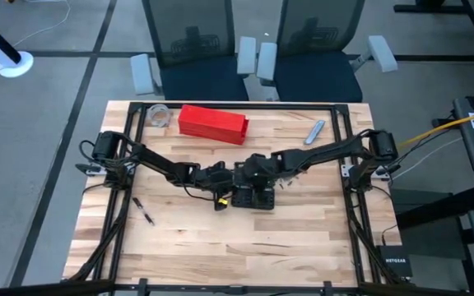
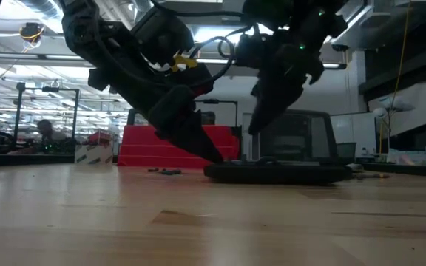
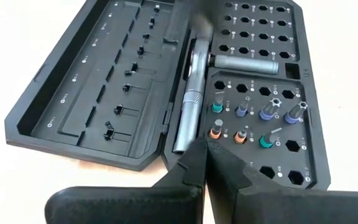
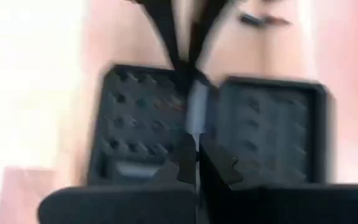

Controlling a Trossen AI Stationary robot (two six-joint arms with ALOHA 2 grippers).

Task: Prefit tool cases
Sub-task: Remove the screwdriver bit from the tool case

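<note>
black case (image 1: pixel 252 196) lying open and flat near the middle of the table (image 1: pixel 220 247), both halves side by side, hinge down the middle. in the left wrist view, one half (image 3: pixel 98 81) with empty slots, other half (image 3: pixel 263 112) with rows of small holes, a few coloured bits (image 3: pixel 241 121) standing in them, and a silver handle (image 3: pixel 188 118) lying along the hinge. long side of the case running away from the front edge of the table, judging by the high view.

left claw (image 3: pixel 205 155) right at the near end of the case, by the hinge, fingers pressed together, holding nothing. right claw (image 4: pixel 194 163) just above the case on its far side, also pinched tight and holding nothing. left claw nearer, right claw higher up, meeting over the hinge line from opposite ends. next move likely hangs on a closed tip getting under or against one half to fold it over the hinge; only a guess.

pale wood table. red box (image 1: pixel 212 122) near the back edge, well apart from the case. clear round thing (image 1: pixel 159 115) beside the box, small grey tool (image 1: pixel 315 131) toward the back right, small dark bit (image 1: pixel 142 210) on the left.

beyond the table, office chairs (image 1: pixel 257 49) and a grey floor; low view showing a big bright hall.
</note>
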